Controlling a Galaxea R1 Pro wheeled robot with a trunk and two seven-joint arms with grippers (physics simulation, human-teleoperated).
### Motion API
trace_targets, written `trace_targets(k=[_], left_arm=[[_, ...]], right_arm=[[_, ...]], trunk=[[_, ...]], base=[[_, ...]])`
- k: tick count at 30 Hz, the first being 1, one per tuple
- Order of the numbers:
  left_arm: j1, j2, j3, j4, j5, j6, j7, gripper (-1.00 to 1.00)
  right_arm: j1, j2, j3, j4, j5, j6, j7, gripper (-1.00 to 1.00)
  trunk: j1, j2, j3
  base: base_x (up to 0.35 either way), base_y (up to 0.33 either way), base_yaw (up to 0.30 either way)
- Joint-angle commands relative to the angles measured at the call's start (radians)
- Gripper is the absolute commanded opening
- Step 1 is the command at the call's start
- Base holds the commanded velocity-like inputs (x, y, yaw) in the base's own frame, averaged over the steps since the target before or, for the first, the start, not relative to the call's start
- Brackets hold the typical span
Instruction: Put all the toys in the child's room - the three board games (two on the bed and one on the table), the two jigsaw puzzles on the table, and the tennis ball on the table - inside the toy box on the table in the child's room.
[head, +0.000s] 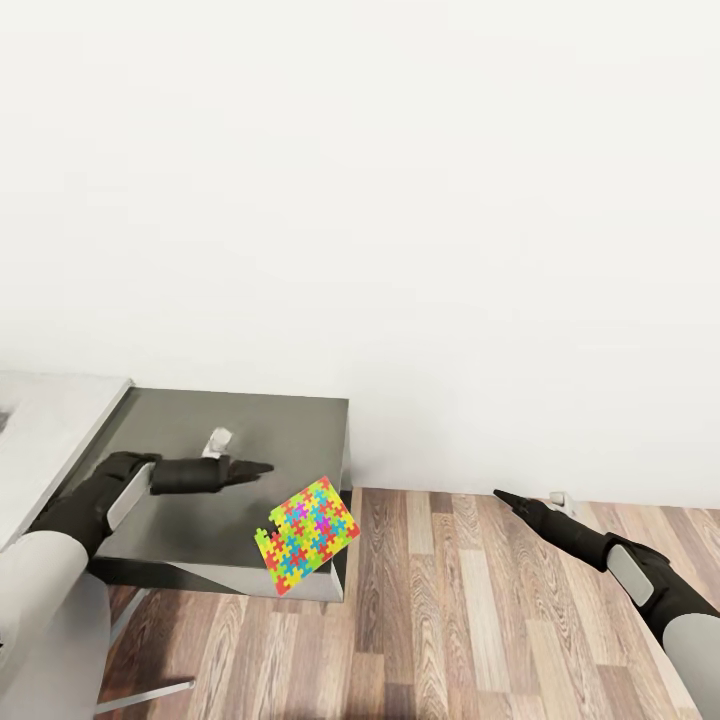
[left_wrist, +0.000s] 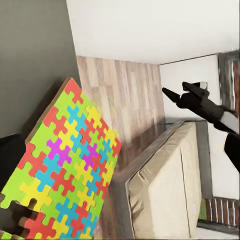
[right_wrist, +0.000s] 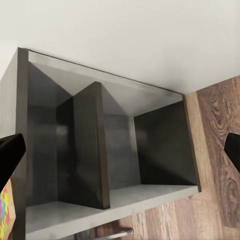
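Left arm is stretched rightward over the dark grey table (head: 190, 520), left gripper (head: 262, 467) tips wide apart, nothing held. Jigsaw puzzle (head: 307, 533) is seen tilted at the table's near right corner, overhanging; support is unclear. Right gripper (head: 503, 497) is held over the wood floor (head: 450, 620); finger gap cannot be told there. Bed (left_wrist: 170, 195) is visible from the left wrist; the right wrist view shows fingertips (right_wrist: 10, 155) wide apart before open shelving (right_wrist: 100, 160).

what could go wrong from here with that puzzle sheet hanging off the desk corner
The thin multicoloured jigsaw sheet overhangs the front corner of the dark grey desk section; a nudge may tip it onto the wood-plank floor. The left gripper sits beside it, not on it, and a flat sheet gives the fingers little to grip.
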Motion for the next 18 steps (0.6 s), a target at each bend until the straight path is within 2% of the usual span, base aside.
trace_targets(k=[1, 6, 8, 12, 18], left_arm=[[0.0, 0.008, -0.005, -0.001, 0.006, 0.007, -0.058, 1.0], [0.003, 0.025, -0.007, -0.018, 0.006, 0.014, -0.205, 1.0], [0.006, 0.029, -0.008, -0.039, 0.006, 0.018, -0.24, 1.0], [0.017, 0.032, -0.01, -0.08, 0.006, 0.032, -0.288, 1.0], [0.027, 0.042, -0.009, -0.113, 0.005, 0.044, -0.31, 1.0]], right_arm=[[-0.001, 0.0, -0.002, 0.0, -0.006, 0.008, 0.002, 1.0], [-0.001, 0.001, -0.002, -0.002, -0.006, 0.007, 0.002, 1.0], [-0.001, 0.001, -0.002, -0.003, -0.006, 0.007, 0.005, 1.0], [-0.001, 0.002, -0.002, -0.003, -0.005, 0.006, 0.031, 1.0], [-0.001, 0.003, -0.001, -0.002, -0.003, 0.004, 0.069, 1.0]], trunk=[[0.001, -0.002, -0.002], [0.001, -0.002, -0.001], [0.001, -0.002, 0.001], [0.001, -0.002, 0.007], [0.001, -0.002, 0.016]], base=[[0.0, 0.0, 0.0], [0.0, 0.0, 0.0], [0.0, 0.0, 0.0], [0.0, 0.0, 0.0], [0.0, 0.0, 0.0]])
